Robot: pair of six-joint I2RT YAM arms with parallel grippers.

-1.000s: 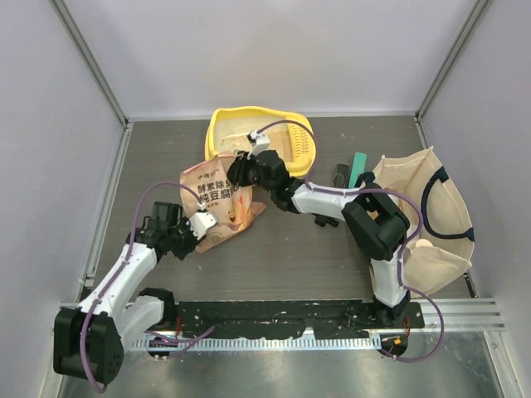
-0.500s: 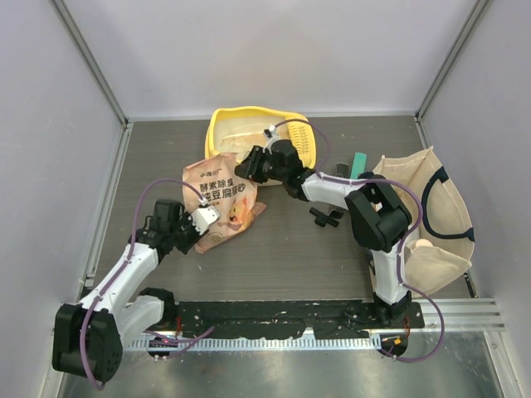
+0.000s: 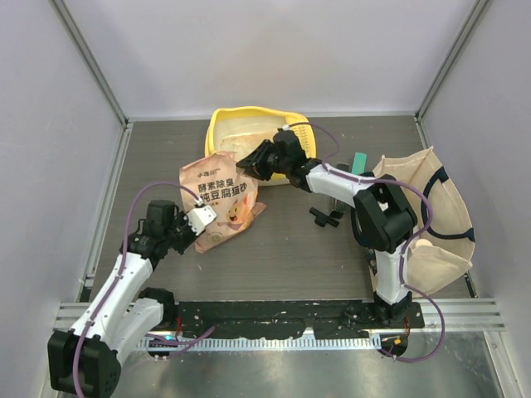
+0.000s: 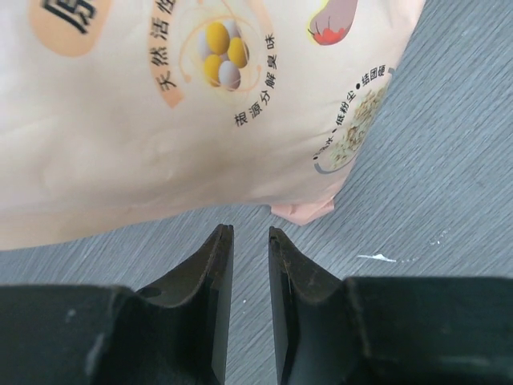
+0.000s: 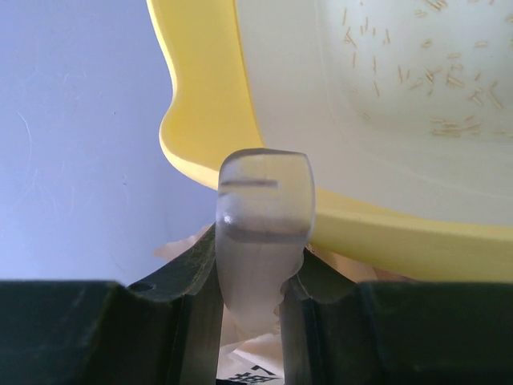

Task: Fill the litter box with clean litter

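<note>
The left gripper, fingers a thin gap apart and holding nothing, sits by the bag mid-desk. The bag looks soft, floppy, heavy: hold its corners. The right gripper pinches a clear tab at its top, beside the box at the far edge.

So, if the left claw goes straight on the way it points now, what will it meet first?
Most likely the litter bag: its corner lies right ahead of the left claw, with only a strip of table between them. Depth is unclear, so the claw might slide under it.
</note>
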